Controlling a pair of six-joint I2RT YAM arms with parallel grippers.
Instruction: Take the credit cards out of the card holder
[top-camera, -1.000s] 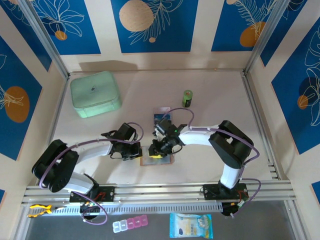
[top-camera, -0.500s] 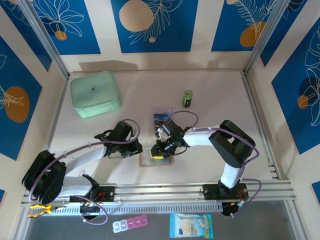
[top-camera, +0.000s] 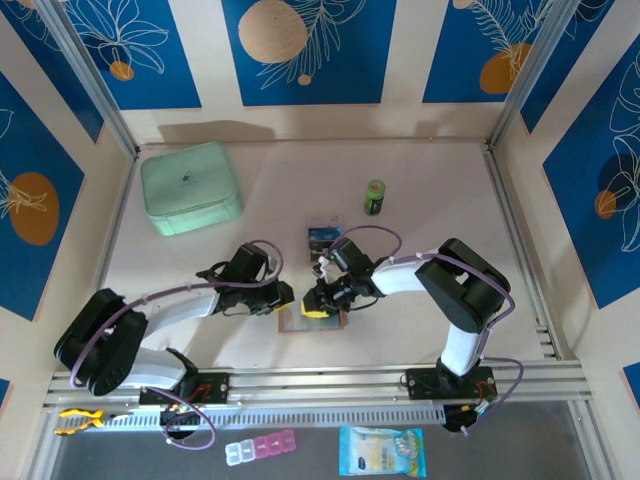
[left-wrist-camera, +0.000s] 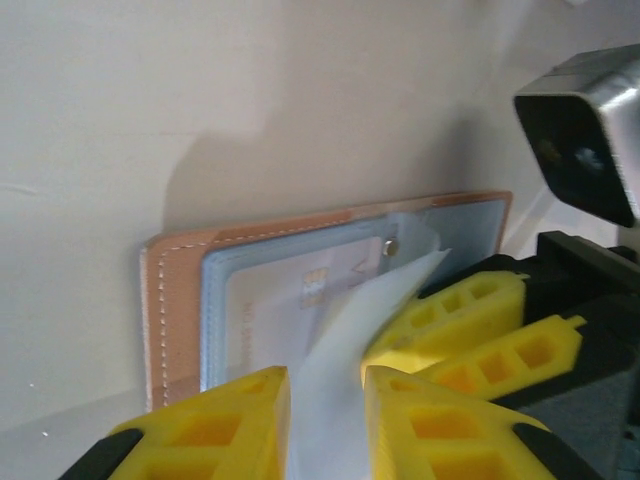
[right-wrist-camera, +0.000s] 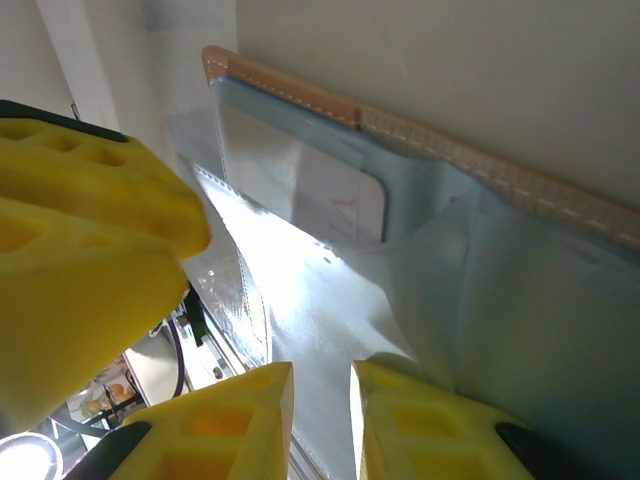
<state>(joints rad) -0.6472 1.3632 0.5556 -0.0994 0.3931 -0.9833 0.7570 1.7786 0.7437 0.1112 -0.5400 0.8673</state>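
Ok so from where I'm sitting, the card holder (left-wrist-camera: 165, 300) is lying open and flat on the table (top-camera: 430, 180), near the front edge and about midway between the two arms. Both arms are reaching in over it from either side.

Left end effector (left-wrist-camera: 325, 385): the yellow fingers (left-wrist-camera: 210, 430) are only a little apart, and a pale, see-through flap from the holder runs up through the gap. I honestly can't tell whether it's gripping that flap or just straddling it.

Right end effector (right-wrist-camera: 320, 385) is just beside the left one, on the opposite edge of the holder. Its fingers are pressed close on a fold of the grey-blue pocket lining, so it looks like it's pinching the holder there. In the left wrist view those fingers look nearly touching.

One credit card (left-wrist-camera: 280, 300) sits tucked in the pocket next to the tan stitched edge, chip showing. A loose card (top-camera: 323, 238) lies flat on the table just beyond the holder, apart from it.

Further back there's a mint-green case (top-camera: 190, 187) on the left and a small green can (top-camera: 375, 196) standing upright, both well clear of the action.
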